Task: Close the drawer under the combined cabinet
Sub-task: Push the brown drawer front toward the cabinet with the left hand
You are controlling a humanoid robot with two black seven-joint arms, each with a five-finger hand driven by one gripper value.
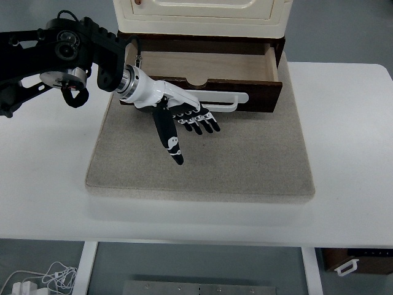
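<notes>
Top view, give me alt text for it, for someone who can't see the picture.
A robot's left hand, fingers spread and holding nothing, hovers in front of an open, empty wooden drawer with a white handle, beneath a cream cabinet. The cabinet stands on a grey mat on a white table. No right arm shows.

Mat (245, 166) lies on worktop (350, 153), centre-back. Cabinet (202, 18) sits on mat's far edge, w/ drawer (209, 77) under it pulled out toward the near side. Left arm (55, 49) comes in from upper left; left hand (184, 120) just in front of drawer face, left of its middle, over the mat. Cables (43, 276) on floor, near-left, below worktop.
</notes>
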